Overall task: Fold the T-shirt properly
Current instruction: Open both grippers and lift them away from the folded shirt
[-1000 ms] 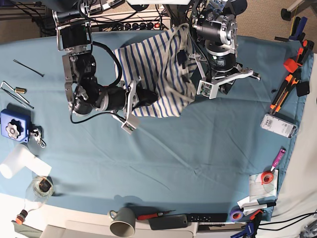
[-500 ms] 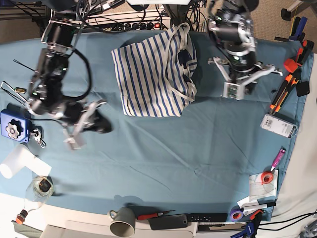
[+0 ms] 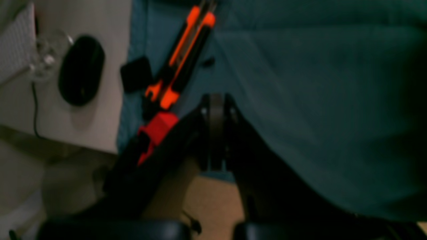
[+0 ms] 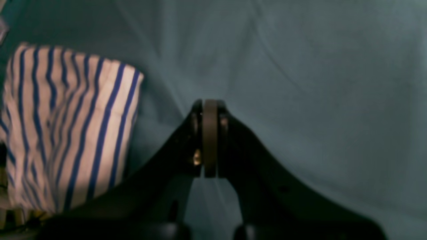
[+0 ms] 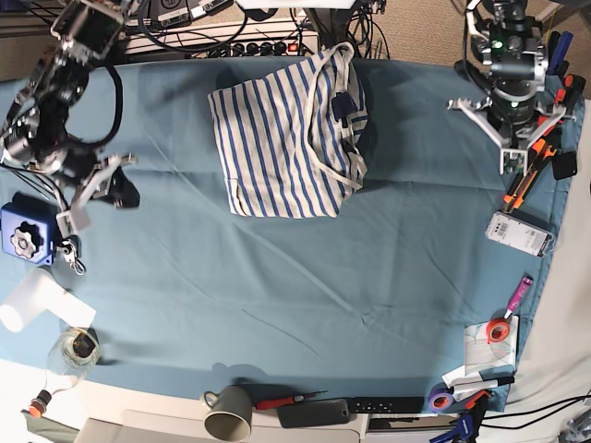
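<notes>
The T-shirt (image 5: 286, 138), white with thin blue stripes, lies folded at the table's back middle on the teal cloth (image 5: 305, 277). Its striped edge also shows at the left of the right wrist view (image 4: 66, 126). My right gripper (image 5: 123, 192) is at the far left of the base view, well away from the shirt. Its fingers (image 4: 210, 140) are pressed shut with nothing between them. My left gripper (image 5: 519, 143) is at the far right, near the cloth's edge. It is shut and empty too, seen in the left wrist view (image 3: 215, 133).
Orange-and-black clamps (image 5: 531, 171) (image 3: 180, 66) lie just beside the left gripper at the right edge. A white device (image 5: 520, 233) is below them. A blue box (image 5: 23, 235) sits near the right gripper. A mug (image 5: 229, 413) and tools line the front edge.
Both arms have drawn away from the shirt, the right arm to the view's left, the left arm to its right. The shirt stays lying folded.
</notes>
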Available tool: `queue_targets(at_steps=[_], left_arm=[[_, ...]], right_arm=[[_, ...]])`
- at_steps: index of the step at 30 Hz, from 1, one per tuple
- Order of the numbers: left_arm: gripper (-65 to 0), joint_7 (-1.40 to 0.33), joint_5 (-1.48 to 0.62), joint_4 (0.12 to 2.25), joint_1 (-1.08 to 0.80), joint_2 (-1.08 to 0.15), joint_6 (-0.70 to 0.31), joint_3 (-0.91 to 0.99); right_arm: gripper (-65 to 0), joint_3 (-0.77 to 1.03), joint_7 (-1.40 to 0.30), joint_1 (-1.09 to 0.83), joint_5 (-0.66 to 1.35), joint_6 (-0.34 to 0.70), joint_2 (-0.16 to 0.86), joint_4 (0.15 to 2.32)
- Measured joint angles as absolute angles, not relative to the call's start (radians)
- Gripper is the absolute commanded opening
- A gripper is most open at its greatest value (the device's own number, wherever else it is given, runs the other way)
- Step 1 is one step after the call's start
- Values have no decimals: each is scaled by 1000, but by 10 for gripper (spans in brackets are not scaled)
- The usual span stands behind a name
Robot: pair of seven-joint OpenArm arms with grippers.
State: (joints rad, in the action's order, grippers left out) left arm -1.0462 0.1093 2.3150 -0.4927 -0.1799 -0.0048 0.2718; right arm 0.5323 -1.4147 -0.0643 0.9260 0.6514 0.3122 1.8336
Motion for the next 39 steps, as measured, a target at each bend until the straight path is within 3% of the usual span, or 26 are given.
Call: queue_targets(at_steps=[12,23,27,32,39], left_arm=[[-650,-1026,66,2315,-633,-180,-6,302],[-650,-1012,9,2315,-815,-181,-6,303],[-650,-1008,-74,2315,-849,-180,-81,302],[-650,-1002,-99,2308,-903,-180,-91,302],[-650,-953,-155,2156,-919,-175,-114,303]], right_arm=[[-650,540,-1414,-361,930,646,313,2035],[-650,540,-1410,-597,930,628,314,2041],[-650,540,-1407,-683,899,628,313,2041],[-650,538,-1401,-808,865,628,313,2041],[-650,536,-1291,-901,753,629,313,2024]])
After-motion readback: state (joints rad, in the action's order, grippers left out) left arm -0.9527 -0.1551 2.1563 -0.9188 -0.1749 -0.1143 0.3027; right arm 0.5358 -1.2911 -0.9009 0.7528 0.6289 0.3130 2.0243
